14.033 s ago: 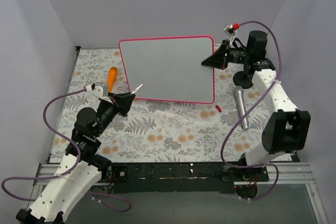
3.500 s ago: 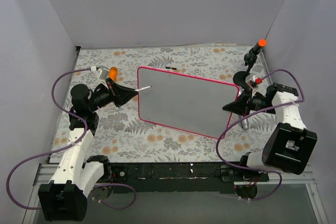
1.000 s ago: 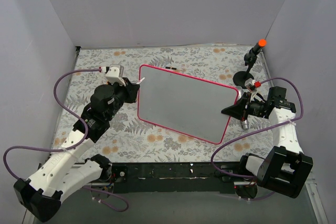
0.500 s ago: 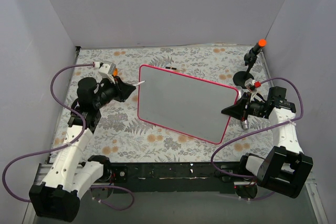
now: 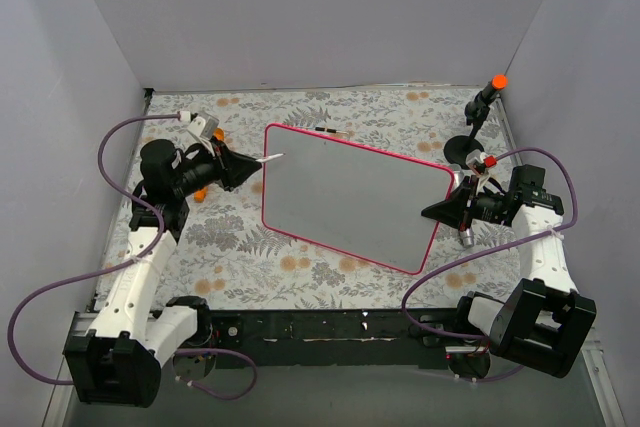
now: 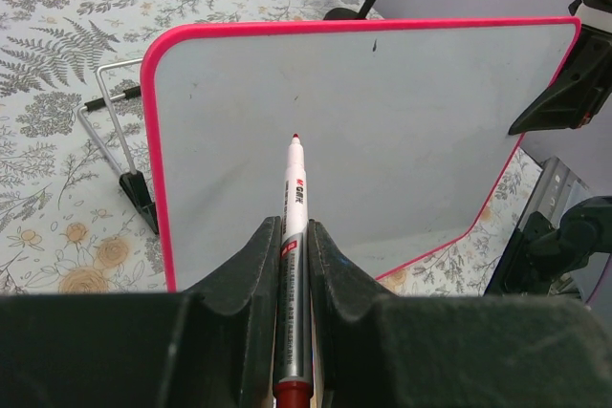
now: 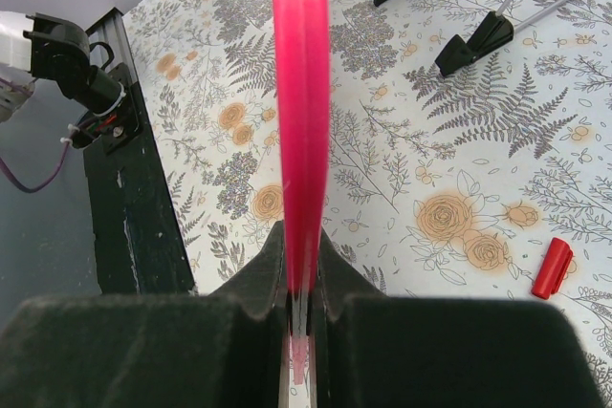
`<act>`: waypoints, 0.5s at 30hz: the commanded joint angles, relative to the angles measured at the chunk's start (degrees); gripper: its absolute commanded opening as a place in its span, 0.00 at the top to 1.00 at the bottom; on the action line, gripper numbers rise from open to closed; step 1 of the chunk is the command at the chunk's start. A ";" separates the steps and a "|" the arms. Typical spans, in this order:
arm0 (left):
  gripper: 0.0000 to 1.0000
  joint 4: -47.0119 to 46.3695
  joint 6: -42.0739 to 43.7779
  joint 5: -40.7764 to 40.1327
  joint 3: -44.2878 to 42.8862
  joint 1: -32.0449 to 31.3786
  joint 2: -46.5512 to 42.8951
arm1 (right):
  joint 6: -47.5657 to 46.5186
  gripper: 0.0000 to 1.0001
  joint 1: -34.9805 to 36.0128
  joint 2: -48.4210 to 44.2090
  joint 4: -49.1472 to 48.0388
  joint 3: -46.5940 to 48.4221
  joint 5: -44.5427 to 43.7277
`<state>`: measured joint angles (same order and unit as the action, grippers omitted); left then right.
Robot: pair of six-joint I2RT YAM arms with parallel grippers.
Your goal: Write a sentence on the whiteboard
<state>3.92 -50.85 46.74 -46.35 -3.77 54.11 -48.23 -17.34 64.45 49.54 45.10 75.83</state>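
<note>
The whiteboard (image 5: 350, 202), glossy white with a pink-red frame, stands tilted up across the middle of the table. My right gripper (image 5: 440, 209) is shut on its right edge; in the right wrist view the pink frame (image 7: 299, 93) runs straight out from between the jaws of that gripper (image 7: 301, 236). My left gripper (image 5: 248, 169) is shut on a slim marker (image 5: 268, 159). In the left wrist view the marker (image 6: 294, 188) points its red tip at the board's face (image 6: 382, 131) near the upper left corner, held by the left gripper (image 6: 292, 228). No sentence shows on the board.
A black microphone stand (image 5: 478, 112) with an orange tip stands at the back right. A silver microphone (image 5: 464, 237) lies under my right wrist. An orange object (image 5: 203, 192) lies by my left arm. A red cap (image 7: 551, 268) and the board's wire feet (image 7: 492, 31) rest on the floral cloth.
My left arm has moved slightly toward the back of the table and turned, keeping the marker tip near the board's upper left corner. The right arm and the board have moved down and toward the middle of the table.
</note>
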 commanded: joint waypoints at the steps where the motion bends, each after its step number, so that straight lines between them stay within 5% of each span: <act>1: 1.00 -3.57 -0.83 4.05 -1.38 1.13 1.26 | -5.03 0.99 0.12 -0.72 -2.96 0.51 -7.72; 15: 1.00 -8.05 -1.97 6.87 -2.69 2.98 5.57 | -5.30 0.99 0.38 -0.20 -2.87 0.60 -7.81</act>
<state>-1.74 -52.47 51.90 -46.68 -1.48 59.09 -48.77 -17.12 64.47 49.56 45.10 75.85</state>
